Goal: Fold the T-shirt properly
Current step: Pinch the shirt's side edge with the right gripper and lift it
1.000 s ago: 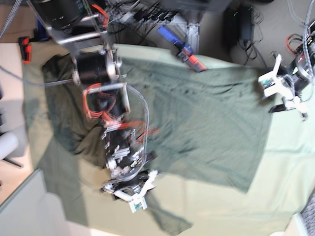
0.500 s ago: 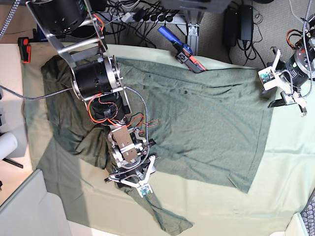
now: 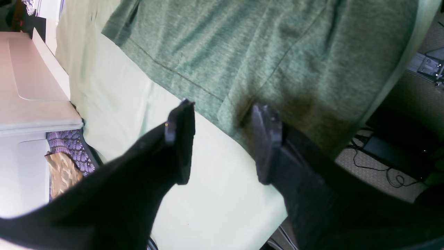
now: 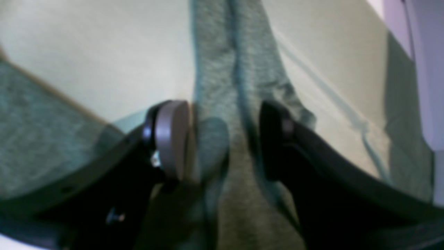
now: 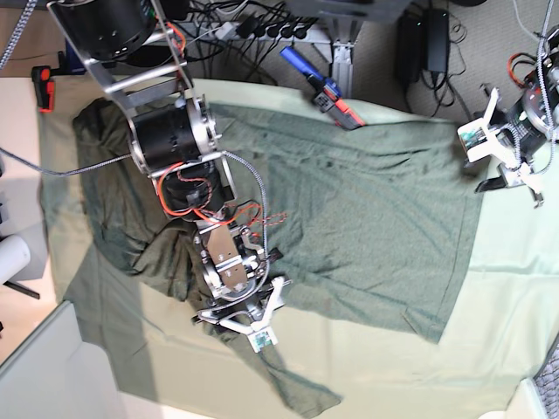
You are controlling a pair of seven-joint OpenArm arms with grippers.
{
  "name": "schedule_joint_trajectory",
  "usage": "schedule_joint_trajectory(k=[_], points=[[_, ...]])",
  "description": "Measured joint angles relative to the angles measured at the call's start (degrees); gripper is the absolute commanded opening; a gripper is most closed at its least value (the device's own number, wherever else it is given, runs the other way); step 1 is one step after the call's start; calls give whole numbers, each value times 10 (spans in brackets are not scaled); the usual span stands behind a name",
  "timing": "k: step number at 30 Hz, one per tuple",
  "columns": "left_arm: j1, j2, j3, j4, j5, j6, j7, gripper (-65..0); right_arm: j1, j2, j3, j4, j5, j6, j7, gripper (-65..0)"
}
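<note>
The dark olive T-shirt [image 5: 367,218] lies spread and wrinkled on the pale mint table cloth [image 5: 507,288]. My right gripper [image 5: 249,327] is low over the shirt's near-left sleeve. In the right wrist view the gripper [image 4: 225,139] stands open, its fingers astride a bunched strip of the sleeve [image 4: 222,52]. My left gripper [image 5: 486,175] hovers at the shirt's right hem. In the left wrist view it [image 3: 222,142] is open and empty, with one finger [image 3: 265,139] over the hem corner [image 3: 242,45] and the other finger [image 3: 180,139] over bare cloth.
A blue and red tool [image 5: 323,87] lies at the table's far edge. A red and black clamp [image 5: 44,87] sits at the far left. Cables and a power strip [image 5: 262,26] lie on the floor behind. A white panel [image 5: 35,367] stands by the near-left corner.
The right arm has swung slightly and is still moving, its gripper now a little further right over the sleeve. The left gripper has stayed still. Both stay open.
</note>
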Motion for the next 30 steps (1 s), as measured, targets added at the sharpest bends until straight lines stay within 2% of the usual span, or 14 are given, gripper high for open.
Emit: schedule_joint_trajectory(k=[5,10,20,23,30], points=[[0,0,0,0,0,0,-1,-347,-5,-14,-1,28,0,7,-12,-320],[0,0,0,0,0,0,-5,-347,-3,-14,-1,35,0,7,-9,-320],[-38,0,0,0,-10,0,-19,-347,-32,4,-1,37,-6,4,11,-320],[-38,0,0,0,-11,0,-19,-347,-33,10,-1,36,-13,-9,14,-320],[-38,0,0,0,-11,0,-17,-347,-32,46,-1,36,-13,-20,12,-321]])
